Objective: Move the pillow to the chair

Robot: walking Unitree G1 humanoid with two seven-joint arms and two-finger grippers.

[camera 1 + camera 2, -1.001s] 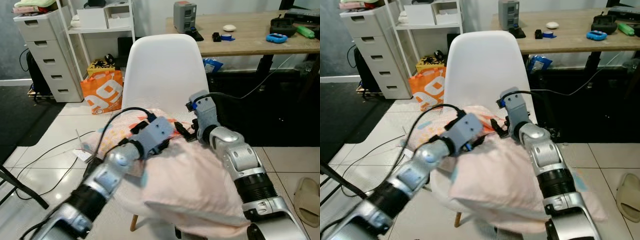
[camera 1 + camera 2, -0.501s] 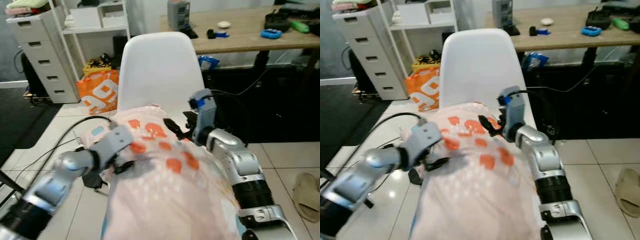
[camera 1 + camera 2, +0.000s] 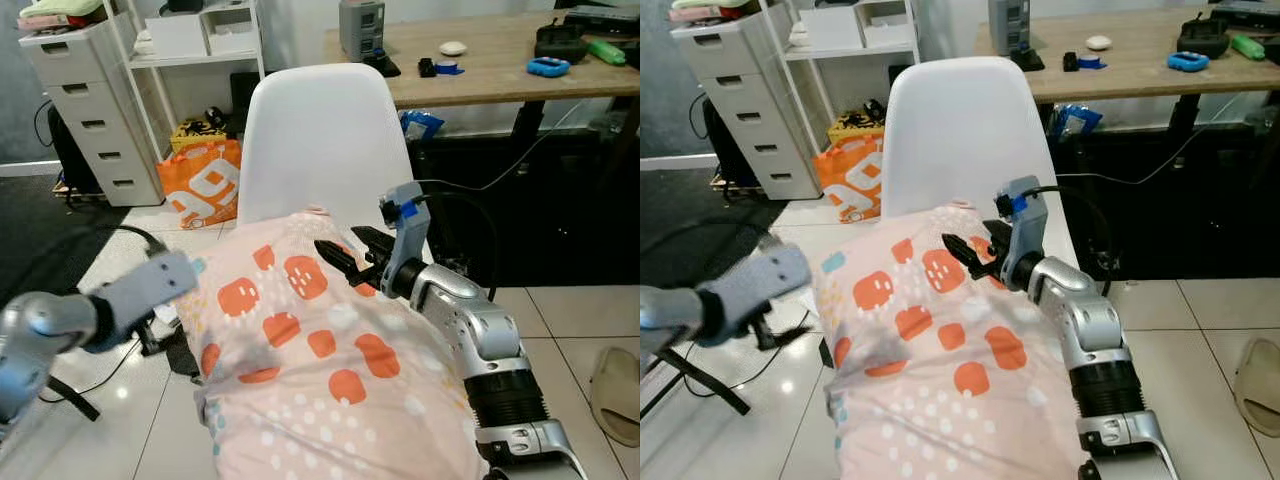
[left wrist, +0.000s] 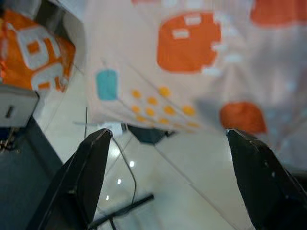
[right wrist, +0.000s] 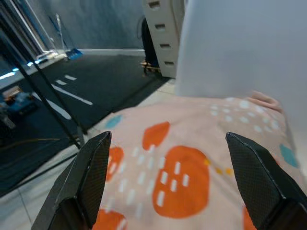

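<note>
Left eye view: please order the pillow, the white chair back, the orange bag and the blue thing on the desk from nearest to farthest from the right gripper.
From the right gripper:
1. Pillow, directly beneath it.
2. White chair back, just behind.
3. Orange bag, on the floor, left.
4. Blue thing, on the desk, far right.

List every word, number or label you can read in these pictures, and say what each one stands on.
Orange shopping bag: large white characters, cut off by the chair; they look like "9" or "a9", not certain.
Grey device on the desk: any label too small to read.
Pillow: shapes, no text.
</note>
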